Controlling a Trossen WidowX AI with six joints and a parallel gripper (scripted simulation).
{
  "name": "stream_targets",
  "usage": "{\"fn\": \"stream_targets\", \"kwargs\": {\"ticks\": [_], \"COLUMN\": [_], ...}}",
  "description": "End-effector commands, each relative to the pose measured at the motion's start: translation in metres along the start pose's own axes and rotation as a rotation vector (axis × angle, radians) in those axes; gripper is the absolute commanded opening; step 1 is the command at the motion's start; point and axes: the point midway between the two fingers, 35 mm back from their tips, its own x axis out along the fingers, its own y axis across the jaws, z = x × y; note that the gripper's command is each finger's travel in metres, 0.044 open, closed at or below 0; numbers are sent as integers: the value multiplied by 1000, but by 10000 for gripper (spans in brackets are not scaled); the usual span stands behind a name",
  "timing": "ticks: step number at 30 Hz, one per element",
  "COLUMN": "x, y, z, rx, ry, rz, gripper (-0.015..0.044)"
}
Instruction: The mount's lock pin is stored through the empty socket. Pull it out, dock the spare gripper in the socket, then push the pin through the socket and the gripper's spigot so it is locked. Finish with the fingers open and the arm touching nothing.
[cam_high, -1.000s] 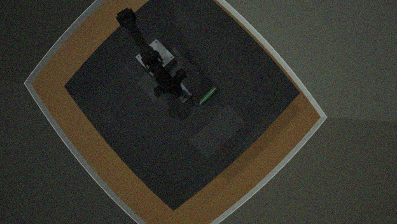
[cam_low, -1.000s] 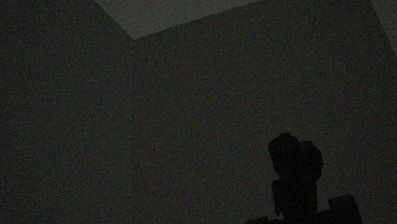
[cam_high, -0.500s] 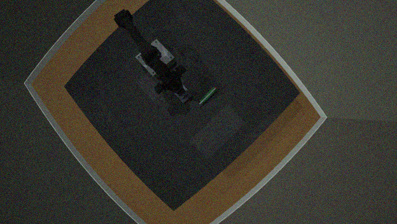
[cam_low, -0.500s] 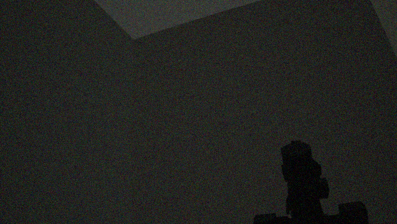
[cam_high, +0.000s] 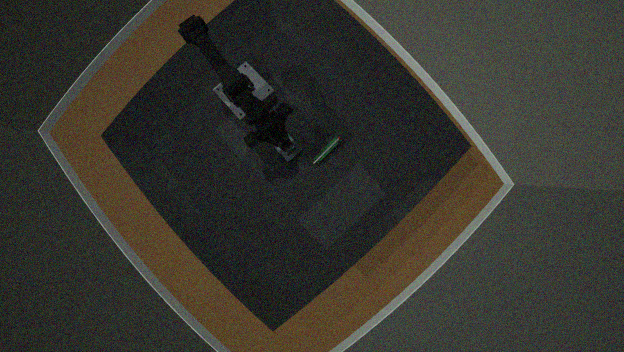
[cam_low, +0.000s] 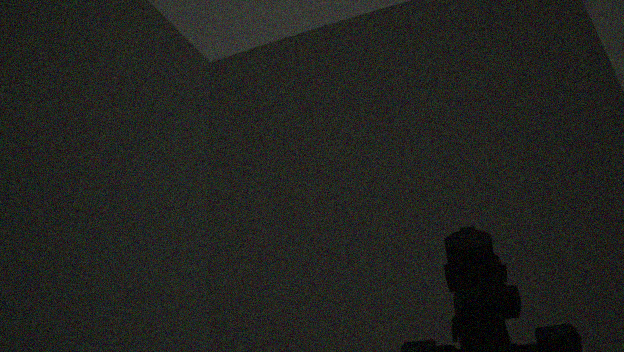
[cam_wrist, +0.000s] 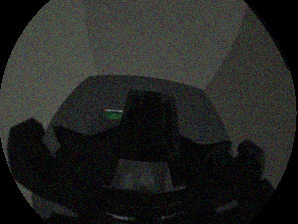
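My gripper (cam_high: 278, 134) (cam_wrist: 149, 147) is shut on the spare gripper (cam_wrist: 151, 117), a dark block standing up in the middle of the wrist view. In the top view the hand is over the near side of the pale grey socket block (cam_high: 290, 156), and covers part of it. Whether the spigot is inside the socket is hidden. The lock pin (cam_high: 323, 152) (cam_wrist: 114, 110) looks like a thin pale green rod. It lies along a green strip (cam_high: 328, 146) (cam_wrist: 113, 115) beside the socket block, apart from my hand.
The arm's pale base plate (cam_high: 262, 86) is behind the hand. A faint lighter rectangle (cam_high: 342, 207) marks the dark mat (cam_high: 210, 200) beyond the pin. An orange-brown border (cam_high: 150, 235) and a pale rim surround the mat. The exterior view shows only part of the dark arm (cam_low: 477, 290) against walls.
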Motion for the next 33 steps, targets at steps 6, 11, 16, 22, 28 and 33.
{"fn": "stream_targets", "kwargs": {"ticks": [6,11,16,22,28,33], "x": [9,13,19,25,32,37], "y": [-1,-1,-1,-1,-1,-1], "z": [-4,-10,-14,-21,-27,-32], "rx": [-5,-4,-4,-4,-4,-4], "ry": [-12,-11,-11,-11,-11,-11], "rz": [-5,-5,-5,-5,-4,-4], "gripper": [0,0,0,0,0,0]}}
